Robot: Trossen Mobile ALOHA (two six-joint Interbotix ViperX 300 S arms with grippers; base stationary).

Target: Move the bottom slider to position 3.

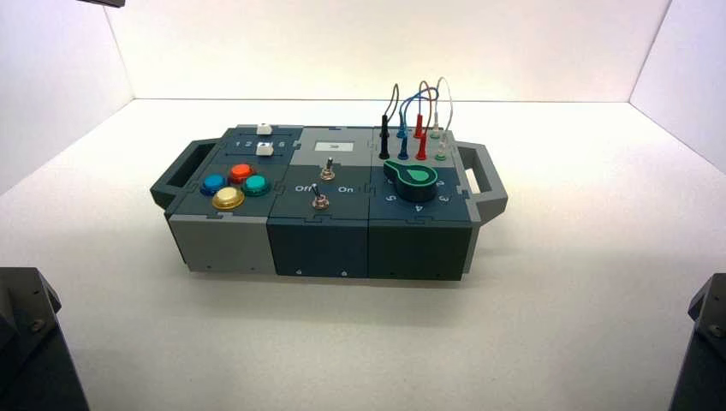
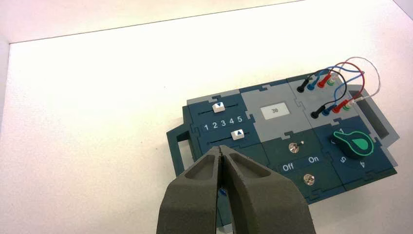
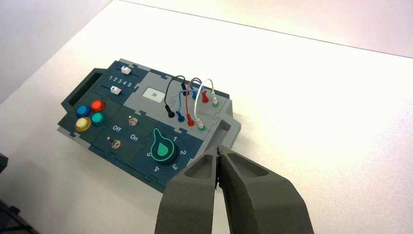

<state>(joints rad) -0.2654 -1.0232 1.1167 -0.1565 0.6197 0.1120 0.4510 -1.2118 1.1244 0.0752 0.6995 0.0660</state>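
Observation:
The box [image 1: 325,235] stands mid-table. Its two white sliders lie at the back left corner. The bottom slider [image 2: 237,134] [image 1: 265,149] is the one nearer the coloured buttons. Its knob sits below the 4 and 5 end of the printed row, to the right of the digit 3 [image 2: 223,123]. My left gripper [image 2: 221,152] is shut and empty, hovering off the box on its button side, well short of the slider. My right gripper [image 3: 218,152] is also shut and empty, off the box's dial-side corner. Both arms sit parked at the near corners [image 1: 26,342] [image 1: 706,342].
The twin top slider [image 2: 218,107] lies just beyond the digit row. Several round buttons [image 1: 233,184], two metal toggles [image 1: 319,201], a green dial [image 1: 416,176] and looped wires [image 1: 419,120] on plugs fill the rest of the panel. Handles [image 1: 484,180] jut from both ends.

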